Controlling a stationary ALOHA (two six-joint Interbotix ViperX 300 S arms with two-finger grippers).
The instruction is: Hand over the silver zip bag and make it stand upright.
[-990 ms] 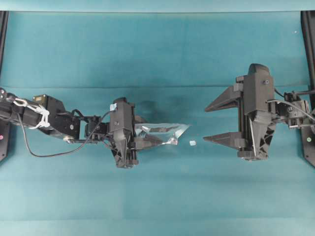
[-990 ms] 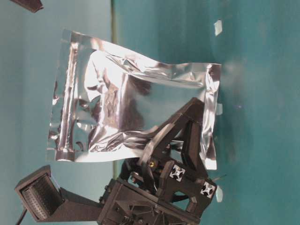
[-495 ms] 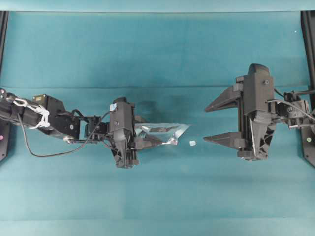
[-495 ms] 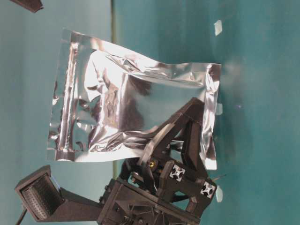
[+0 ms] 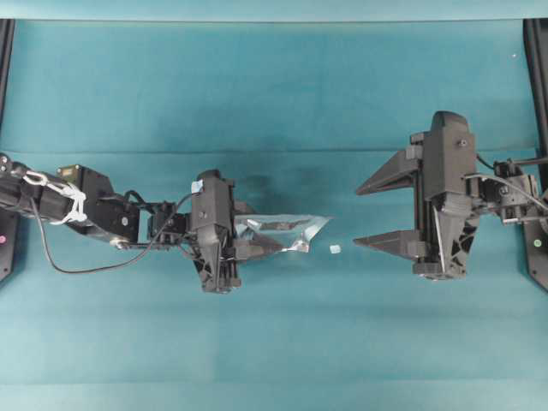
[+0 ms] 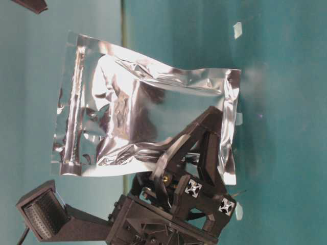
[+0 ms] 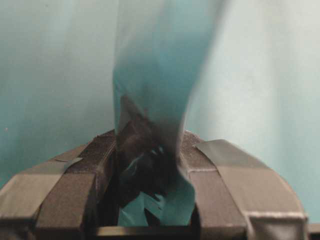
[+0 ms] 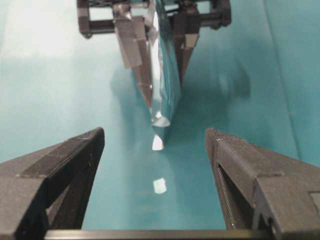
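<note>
The silver zip bag (image 5: 287,231) is held edge-on above the teal table, with my left gripper (image 5: 247,242) shut on its left end. In the table-level view the crinkled silver zip bag (image 6: 138,117) shows its flat face, the black fingers (image 6: 207,143) clamping one sealed edge. In the left wrist view the bag (image 7: 157,75) rises from between the jaws of the left gripper (image 7: 150,160). My right gripper (image 5: 357,217) stands open, facing the bag's free end across a gap. In the right wrist view the bag (image 8: 162,70) hangs ahead of the open right gripper (image 8: 154,134).
A tiny white scrap (image 5: 335,249) lies on the table between the bag's tip and the right gripper; the scrap (image 8: 160,185) shows just ahead of the right jaws. Black frame rails (image 5: 538,51) run along the table's left and right edges.
</note>
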